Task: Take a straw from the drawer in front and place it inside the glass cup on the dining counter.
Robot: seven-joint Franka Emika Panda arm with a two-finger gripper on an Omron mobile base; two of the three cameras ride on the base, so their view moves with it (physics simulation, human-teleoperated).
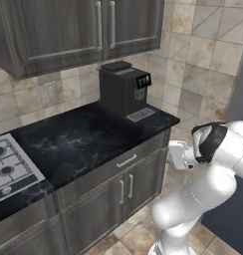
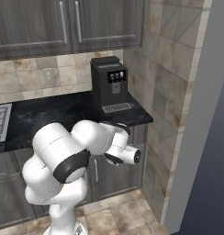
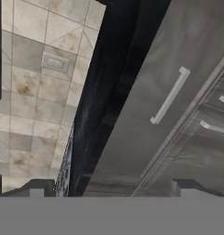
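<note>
Two dark finger tips are showing at the bottom of the hand view, so we're reading the gripper (image 3: 111, 188) as spread wide w/ nothing btwn them. We're looking at the drawer (image 1: 118, 167), shut, its silver bar handle (image 3: 170, 95) straight ahead of the fingers. A black coffee machine (image 1: 122, 88) is sitting on the black counter (image 1: 78, 142) above the drawer, near the counter's right end. A gas hob (image 1: 8, 168) is lying at far left. Cabinet doors (image 1: 133, 187) are sitting below the drawer. No writing we can read. The tiled wall (image 2: 164, 92) is closing in on the right; floor in front is open.
</note>
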